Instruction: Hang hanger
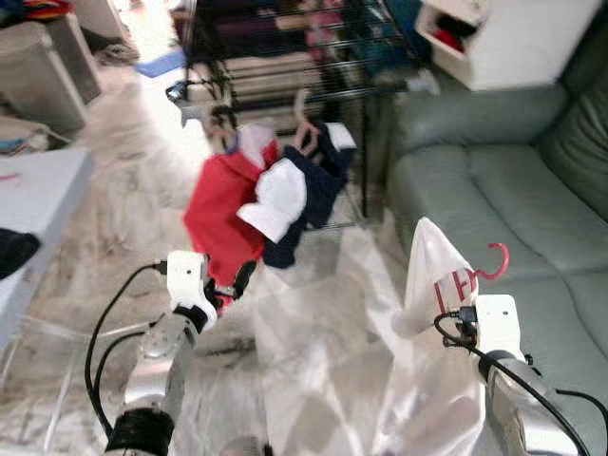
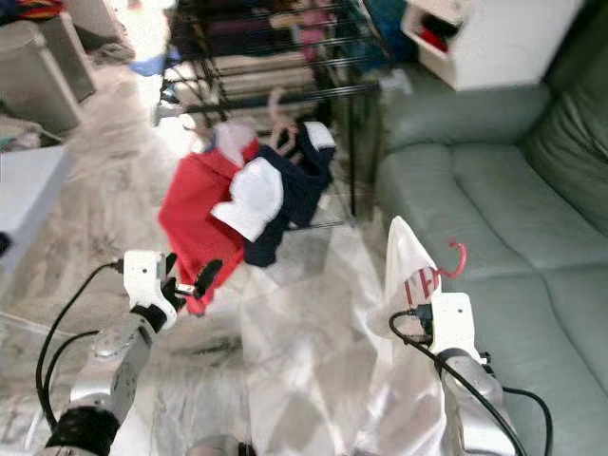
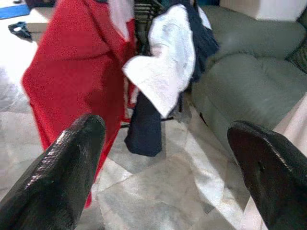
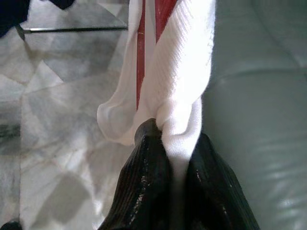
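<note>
Fingers of the right gripper (image 4: 175, 158) squeezed the red hanger (image 1: 472, 276) with its white shirt (image 1: 427, 285). Its hook stood up. Ahead and well away was the drying rack (image 1: 285, 71). The left gripper (image 3: 168, 177) was wide apart, holding nothing.

Red hanger (image 1: 472, 275) mostly hidden under white garment (image 1: 427, 275); drying rack (image 1: 285, 57) top cut off, seemingly blurred.

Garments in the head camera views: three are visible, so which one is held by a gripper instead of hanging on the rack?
The white ribbed garment on the red hanger, pinched by the right gripper. The red garment and navy-and-white garment hang on the black drying rack.
</note>
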`<state>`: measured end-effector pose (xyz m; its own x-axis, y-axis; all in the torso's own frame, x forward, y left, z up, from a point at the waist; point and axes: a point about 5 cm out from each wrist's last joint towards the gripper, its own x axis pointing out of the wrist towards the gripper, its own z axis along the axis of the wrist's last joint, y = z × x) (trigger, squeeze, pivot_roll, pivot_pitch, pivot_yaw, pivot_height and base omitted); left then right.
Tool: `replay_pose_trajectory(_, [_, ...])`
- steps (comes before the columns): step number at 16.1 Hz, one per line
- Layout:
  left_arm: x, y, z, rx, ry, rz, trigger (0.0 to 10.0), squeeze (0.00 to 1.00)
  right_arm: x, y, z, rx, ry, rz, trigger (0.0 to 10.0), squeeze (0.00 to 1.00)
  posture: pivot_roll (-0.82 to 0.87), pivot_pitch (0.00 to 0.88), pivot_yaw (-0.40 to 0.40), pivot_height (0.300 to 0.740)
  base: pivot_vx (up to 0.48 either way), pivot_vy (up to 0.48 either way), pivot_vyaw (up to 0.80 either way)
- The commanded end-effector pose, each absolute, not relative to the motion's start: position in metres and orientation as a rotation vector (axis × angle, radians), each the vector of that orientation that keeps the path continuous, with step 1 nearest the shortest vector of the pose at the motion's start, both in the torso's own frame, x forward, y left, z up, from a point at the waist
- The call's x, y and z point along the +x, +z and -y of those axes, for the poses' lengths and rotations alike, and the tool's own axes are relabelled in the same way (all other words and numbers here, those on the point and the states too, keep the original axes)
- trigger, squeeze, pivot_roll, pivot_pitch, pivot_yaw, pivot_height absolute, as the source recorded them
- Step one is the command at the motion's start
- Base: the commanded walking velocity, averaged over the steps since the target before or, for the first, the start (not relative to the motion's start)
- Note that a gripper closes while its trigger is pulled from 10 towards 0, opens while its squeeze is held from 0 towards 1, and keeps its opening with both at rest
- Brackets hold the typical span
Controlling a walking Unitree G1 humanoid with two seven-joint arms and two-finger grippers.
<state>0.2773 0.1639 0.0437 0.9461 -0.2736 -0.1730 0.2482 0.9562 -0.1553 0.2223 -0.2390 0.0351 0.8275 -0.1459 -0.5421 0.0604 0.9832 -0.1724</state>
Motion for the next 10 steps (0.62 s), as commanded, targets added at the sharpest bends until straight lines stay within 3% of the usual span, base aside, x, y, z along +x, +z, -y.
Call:
replay_pose_trajectory(1, [0.2809,0.0504,-0.1671,-0.126,-0.247,-0.176,10.0,0.0,0.2355,0.0505,0.235,-0.177,-0.09,-0.497,10.0,0.0,-0.08,0.0,0.041,0.74,0.45,0.0,0.41])
replay_pose_trajectory(6, [0.2807,0.0512,-0.1653,-0.121,-0.231,-0.17,10.0,0.0,0.2384,0.0505,0.2353,-0.228,-0.061,-0.492,10.0,0.0,-0.07,0.0,0.031,0.74,0.442,0.0,0.0])
replay_pose_trajectory(10, [0.2847,0.0524,-0.1713,-0.13,-0.159,-0.175,10.0,0.0,0.2435,0.0514,0.2342,-0.294,-0.017,-0.481,10.0,0.0,-0.07,0.0,0.029,0.74,0.369,0.304,0.0])
